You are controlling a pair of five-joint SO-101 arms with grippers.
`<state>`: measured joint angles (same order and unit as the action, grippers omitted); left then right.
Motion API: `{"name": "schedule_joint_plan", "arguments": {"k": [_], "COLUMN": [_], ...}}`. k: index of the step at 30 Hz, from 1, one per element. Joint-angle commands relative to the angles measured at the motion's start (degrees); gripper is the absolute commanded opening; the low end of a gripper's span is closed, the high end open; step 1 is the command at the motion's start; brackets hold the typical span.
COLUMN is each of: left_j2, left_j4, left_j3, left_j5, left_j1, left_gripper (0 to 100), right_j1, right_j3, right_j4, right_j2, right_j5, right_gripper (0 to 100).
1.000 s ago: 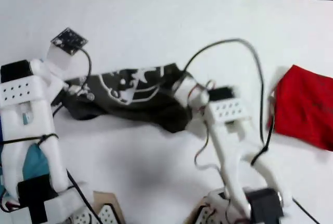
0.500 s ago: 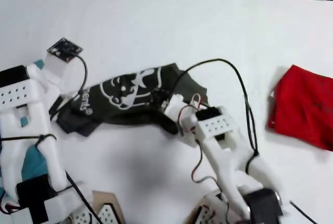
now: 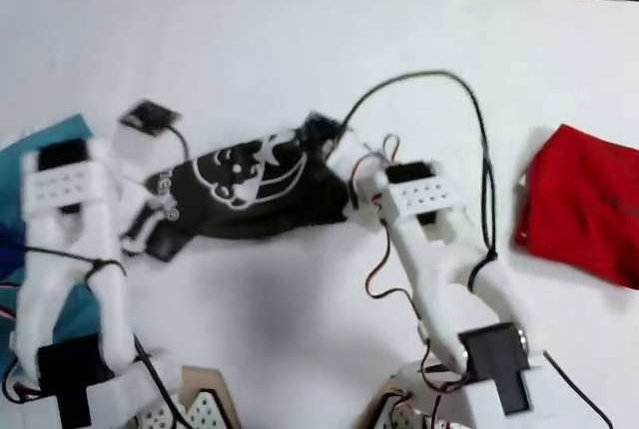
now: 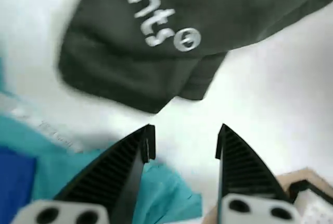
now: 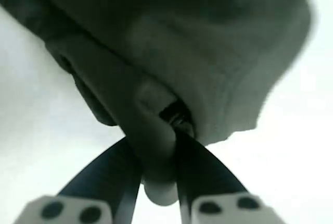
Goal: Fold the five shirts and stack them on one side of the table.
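While the right jaws are pinched tight on a bunched fold at one end of the black shirt [image 3: 245,190], which lies crumpled in the middle of the desk [image 3: 300,40], the left jaws hang parted and empty just beside its other end, near a teal shirt [image 3: 25,155]; a folded red shirt [image 3: 584,205] lies well apart by the desk's right edge

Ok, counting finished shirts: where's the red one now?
In the high view the red shirt lies on the right side of the table, well apart from the black shirt pinched by the right end effector.
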<state>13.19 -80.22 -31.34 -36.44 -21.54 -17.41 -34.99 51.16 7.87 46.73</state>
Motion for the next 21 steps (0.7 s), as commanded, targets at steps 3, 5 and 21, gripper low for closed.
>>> {"name": "schedule_joint_plan", "arguments": {"k": [3, 5, 21], "left_j2": [1.67, 1.67, 1.58], "left_j4": [12.22, 16.18, 29.98], "left_j3": [-9.19, -11.03, -15.08], "left_j5": [6.33, 8.79, 17.05], "left_j1": [8.97, 11.69, 11.6], "left_gripper": [21, 21, 21], "right_j1": [0.84, 0.48, -3.65], "right_j3": [11.52, 12.57, 3.16], "right_j4": [10.24, 12.79, 8.92], "right_j2": [9.1, 11.74, 14.81], "right_j5": [-0.09, -0.09, -10.2], "right_gripper": [2.2, 2.2, 43.6]}}
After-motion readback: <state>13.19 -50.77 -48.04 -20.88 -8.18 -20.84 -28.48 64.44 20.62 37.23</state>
